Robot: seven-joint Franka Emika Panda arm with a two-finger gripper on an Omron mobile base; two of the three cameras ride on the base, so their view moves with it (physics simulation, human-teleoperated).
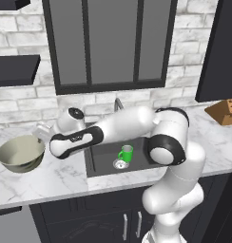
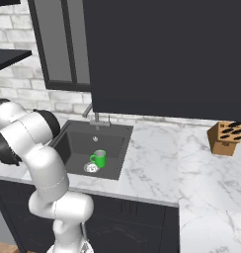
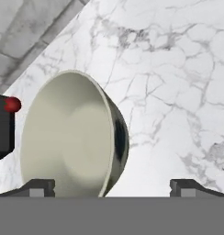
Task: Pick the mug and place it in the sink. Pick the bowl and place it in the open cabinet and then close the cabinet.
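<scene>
Claw gapes wide, empty, above the upright bowl, its mouth facing up.

The bowl sits on the white, grey-veined marble counter, seen rolled so that its wide cream inside faces the camera and its darker olive outer wall shows along the right edge. The gripper has its jaws spread wide: one dark fingertip stands in front of the bowl's lower left part, the other over bare marble well to the bowl's right. A grey brick wall crosses the upper left corner. At the left edge sits a black block with a small red ball on its top corner.
</scene>
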